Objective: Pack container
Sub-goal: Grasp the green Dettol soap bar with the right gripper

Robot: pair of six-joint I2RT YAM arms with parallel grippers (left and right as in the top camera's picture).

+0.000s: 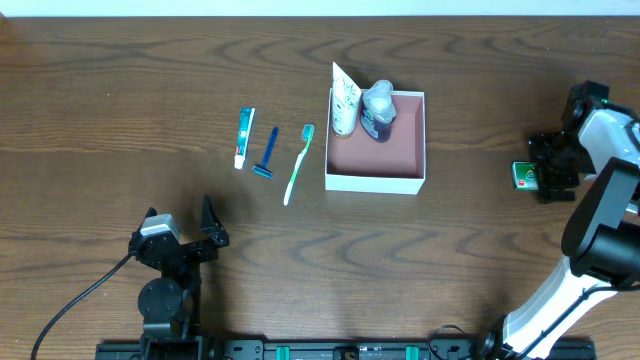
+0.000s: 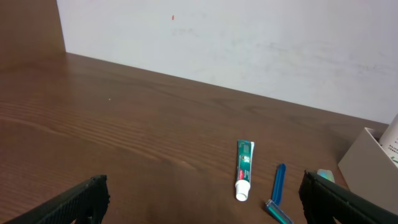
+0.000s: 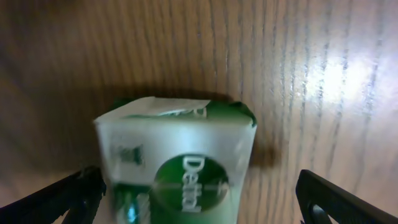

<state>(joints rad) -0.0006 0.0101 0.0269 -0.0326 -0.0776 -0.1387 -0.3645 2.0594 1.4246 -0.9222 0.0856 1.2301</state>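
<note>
The container point(image 1: 376, 181), a square white box with a pink-brown inside, sits at the table's centre. It holds a white tube point(image 1: 345, 103) and a dark bottle point(image 1: 378, 112). Left of it lie a toothbrush point(image 1: 297, 164), a blue razor point(image 1: 267, 153) and a toothpaste tube point(image 1: 243, 137); the toothpaste point(image 2: 244, 170) and razor point(image 2: 277, 194) also show in the left wrist view. My right gripper point(image 1: 545, 175) is open at the far right, its fingers either side of a green-and-white soap box point(image 3: 177, 165). My left gripper point(image 2: 205, 199) is open and empty near the front left.
A corner of the container point(image 2: 370, 165) shows at the right of the left wrist view. A pale wall point(image 2: 236, 43) rises behind the table's far edge. A black cable point(image 1: 70, 305) trails from the left gripper's wrist camera.
</note>
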